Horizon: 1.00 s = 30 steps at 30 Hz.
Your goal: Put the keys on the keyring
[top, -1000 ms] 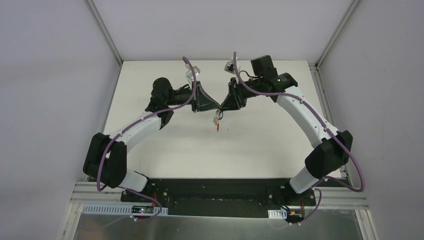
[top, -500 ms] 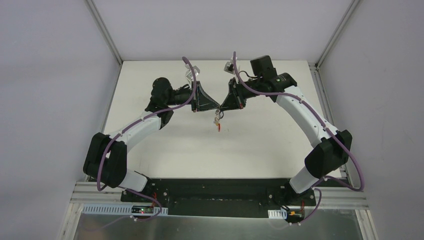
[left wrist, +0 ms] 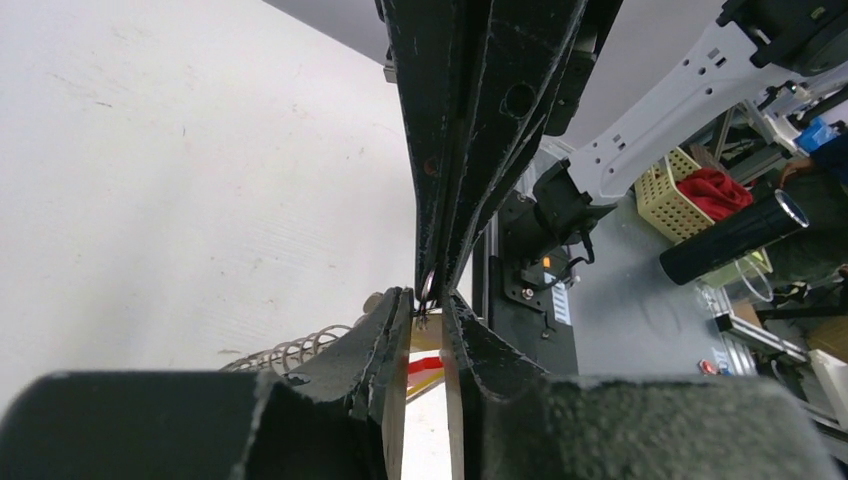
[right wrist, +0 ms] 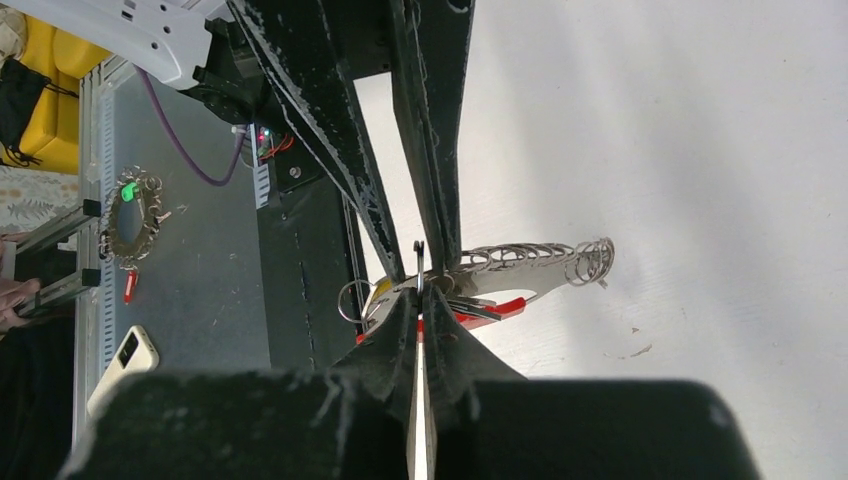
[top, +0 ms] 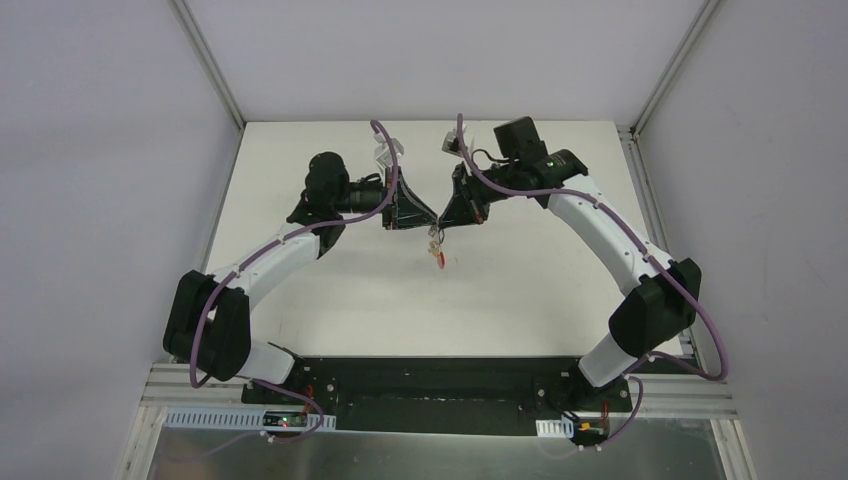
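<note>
The two grippers meet tip to tip above the middle of the white table. My right gripper [top: 443, 215] [right wrist: 418, 292] is shut on a thin silver ring of the keyring [top: 436, 252], and the bunch hangs below it. Its wire loops [right wrist: 530, 255] and red band [right wrist: 492, 310] show past the right fingertips. My left gripper [top: 433, 213] [left wrist: 425, 300] stands a little open, its tips on either side of that ring and the right fingertips [left wrist: 432, 270]. The wire loops [left wrist: 290, 352] lie to its left. The keys are hidden; I cannot tell one apart from the bunch.
White table [top: 330, 290] with grey walls on three sides and metal posts at the back corners. The black base plate [top: 430, 385] runs along the near edge. Beyond the table stand a yellow basket [left wrist: 680, 190] and a black cylinder [left wrist: 730, 235].
The right gripper has closed on the ring. The left gripper, shut before, has parted slightly. Both wrists shifted a little toward each other and the near edge; the bunch still hangs between them.
</note>
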### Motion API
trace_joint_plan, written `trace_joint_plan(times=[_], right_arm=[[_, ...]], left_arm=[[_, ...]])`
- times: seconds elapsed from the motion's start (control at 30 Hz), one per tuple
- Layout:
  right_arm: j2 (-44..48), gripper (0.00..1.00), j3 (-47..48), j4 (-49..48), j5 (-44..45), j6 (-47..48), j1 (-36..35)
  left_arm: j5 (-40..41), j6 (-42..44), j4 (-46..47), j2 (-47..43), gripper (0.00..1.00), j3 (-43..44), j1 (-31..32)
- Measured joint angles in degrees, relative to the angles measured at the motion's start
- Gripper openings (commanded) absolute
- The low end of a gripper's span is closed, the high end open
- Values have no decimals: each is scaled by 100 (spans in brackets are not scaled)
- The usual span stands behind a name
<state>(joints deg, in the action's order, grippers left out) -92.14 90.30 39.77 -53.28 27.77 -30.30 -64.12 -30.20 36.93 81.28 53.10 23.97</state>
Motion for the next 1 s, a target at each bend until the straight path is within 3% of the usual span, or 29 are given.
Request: trace_joint_plan(times=[0.2,0.43,0.7,1.0], right_arm=[[0,0,-24,63,96,142,-44],[0,0,-140,107,142,188,-103],[0,0,-151,138,98,251,-190],[-20,0,-151,352,-61,415,-243]], left_arm=[[4,986,-1239,-247,38,247,0],[7,2070,-2579,-492,47,717,11],[83,2964,-3711,-492,48,968,197],[282,3377,-4087,-466,45,1132,236]])
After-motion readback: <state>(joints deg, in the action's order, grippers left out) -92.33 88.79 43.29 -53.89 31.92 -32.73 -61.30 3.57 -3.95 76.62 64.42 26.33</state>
